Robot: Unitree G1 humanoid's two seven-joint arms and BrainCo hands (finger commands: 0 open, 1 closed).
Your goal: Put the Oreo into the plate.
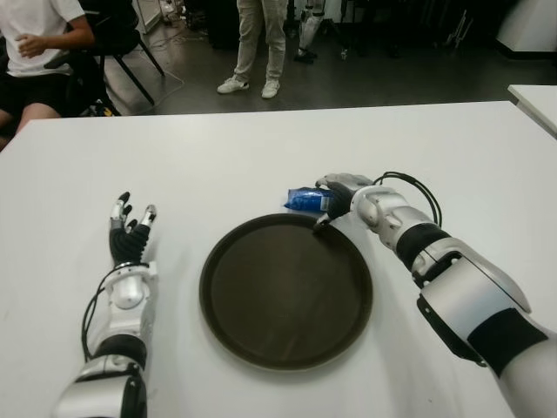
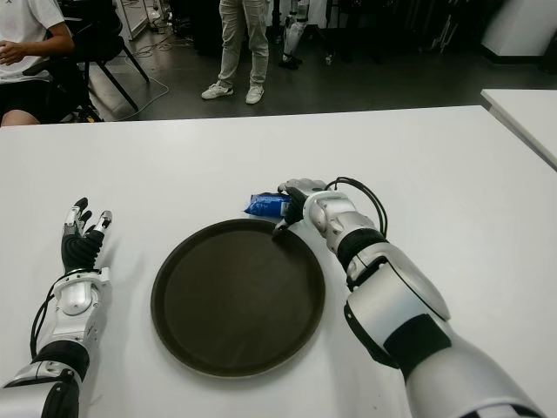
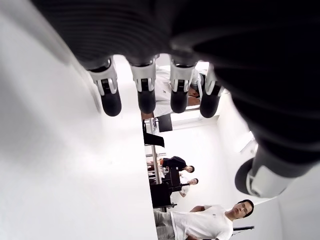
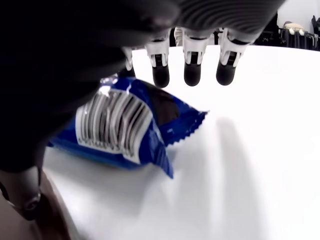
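Right hand [image 1: 341, 193] fingers [image 4: 192, 72] hovered released over small blue crinkly Oreo packet [image 4: 122, 127]; light, slippery — pinch mid-body.

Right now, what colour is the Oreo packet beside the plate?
The Oreo packet is blue, with a white barcode panel; the right wrist view shows it best.
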